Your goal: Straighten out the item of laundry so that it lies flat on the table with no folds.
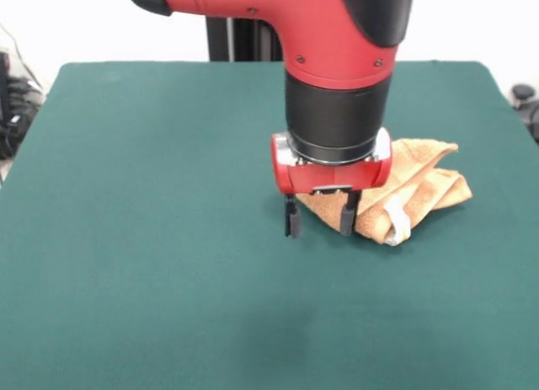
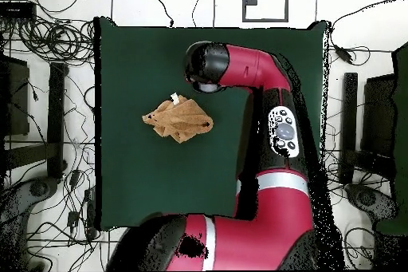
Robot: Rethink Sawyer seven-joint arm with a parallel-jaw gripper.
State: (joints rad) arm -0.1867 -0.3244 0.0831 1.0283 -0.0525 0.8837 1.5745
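Observation:
The orange-tan towel [image 1: 417,181] lies crumpled in a folded heap on the green table [image 1: 126,238], right of centre in the front view. Its white label [image 1: 397,230] sticks out at the near edge. My gripper [image 1: 320,217] hangs straight down at the towel's left edge, low over the table. Its two dark fingers stand apart, open and empty, and a corner of the towel shows behind them. In the overhead view the towel [image 2: 179,120] lies near the middle of the table [image 2: 127,165] with the label [image 2: 174,98] on its far side. The arm's wrist [image 2: 205,65] hides the gripper there.
The red arm [image 2: 267,125] reaches across the table from the base at the bottom of the overhead view. Cables and stands [image 2: 48,85] lie on the floor around the table.

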